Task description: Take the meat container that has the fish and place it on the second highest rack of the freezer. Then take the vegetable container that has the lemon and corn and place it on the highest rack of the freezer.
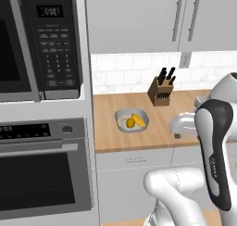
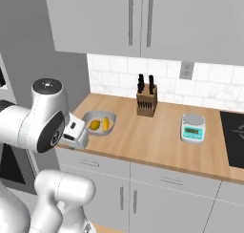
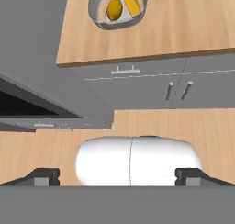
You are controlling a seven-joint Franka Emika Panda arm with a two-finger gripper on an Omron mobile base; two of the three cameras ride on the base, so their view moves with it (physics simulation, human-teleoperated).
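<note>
We count one vegetable container (image 1: 132,121), a shallow grey oval dish, resting on the wooden surface (image 1: 152,132). It holds two items: one lemon (image 1: 130,123) and one corn (image 1: 138,120) cob, lying side by side and apparently touching, the corn at about 2 o'clock from the lemon in the left base view. From the right base view the same container (image 2: 99,123) sits near the left end of the surface (image 2: 157,146), with the lemon (image 2: 95,125) at 9 o'clock of the corn (image 2: 105,124).

In the hand view the container (image 3: 118,8) lies at 12 o'clock, well apart from the end effector (image 3: 117,177), with the lemon (image 3: 114,9) and the corn (image 3: 131,2) inside it. The two finger tips (image 3: 43,177) stand far apart at the bottom corners of that view, so the end effector is spread wide and holds nothing. Between the tips lies a white rounded object, over wooden floor (image 3: 183,126).

Other things on the surface, counted: one knife block (image 1: 160,91) with dark handles, at 1 o'clock from the container and against the tiled wall, and one kitchen scale (image 2: 193,127), at 3 o'clock from the knife block (image 2: 146,101) in the right base view. A black cooktop (image 2: 233,136) lies at the far right edge.

In the left base view one microwave (image 1: 41,44) sits directly above one oven (image 1: 44,169), at 9 o'clock from the container. Two upper cabinet doors carry two vertical bar handles (image 1: 177,16).
</note>
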